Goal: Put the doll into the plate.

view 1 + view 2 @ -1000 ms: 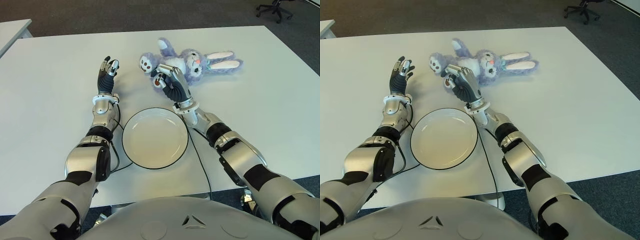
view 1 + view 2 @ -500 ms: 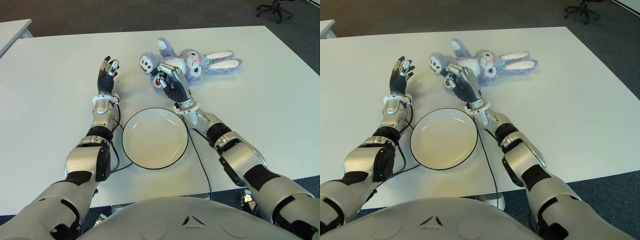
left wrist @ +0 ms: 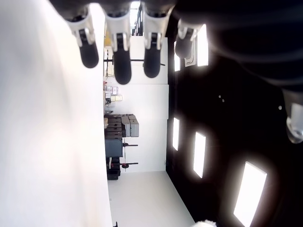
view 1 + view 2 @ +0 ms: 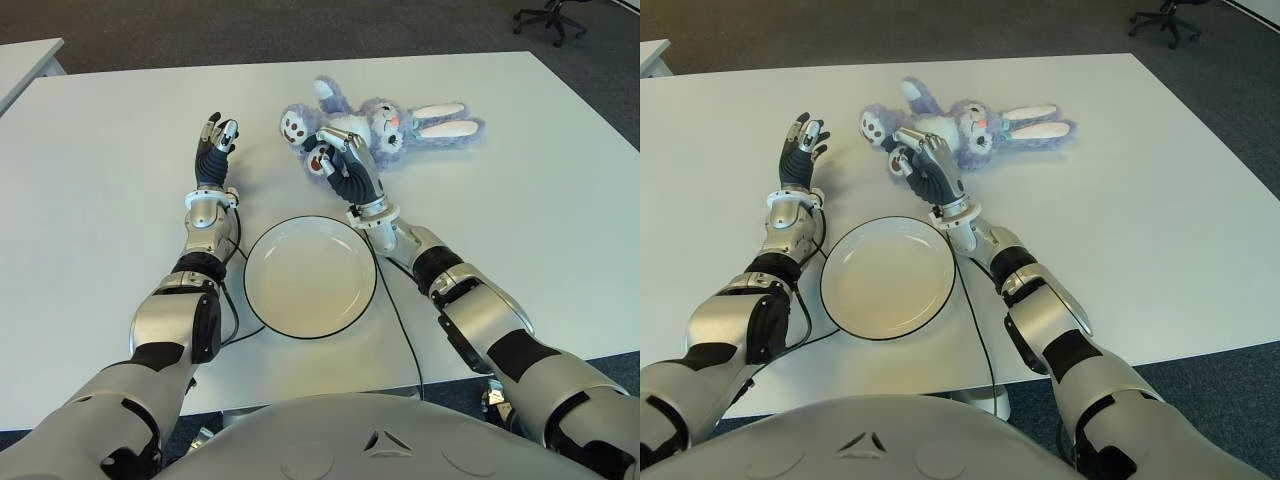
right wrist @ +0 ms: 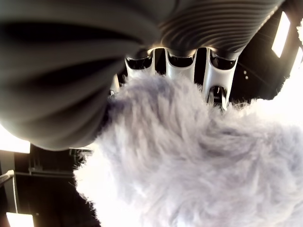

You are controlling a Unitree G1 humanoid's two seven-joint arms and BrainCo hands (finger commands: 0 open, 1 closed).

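The doll (image 4: pixel 385 122) is a purple and white plush rabbit lying on the white table (image 4: pixel 520 200), behind the plate, its ears pointing right. My right hand (image 4: pixel 340 160) is curled over the doll's lower body and near leg. In the right wrist view its fingers (image 5: pixel 217 75) wrap around the purple fur (image 5: pixel 189 156). The plate (image 4: pixel 310 275) is white with a dark rim and stands bare just in front of that hand. My left hand (image 4: pixel 215 140) shows left of the doll with its fingers (image 3: pixel 116 66) spread and nothing in them.
A black cable (image 4: pixel 400 320) runs along the table from my right wrist toward the front edge. An office chair (image 4: pixel 550 15) stands on the dark floor at the far right. Another table's corner (image 4: pixel 25 60) shows at far left.
My right hand's fingers have closed a little tighter on the doll's lower body. The doll, the plate and my left hand stay where they were.
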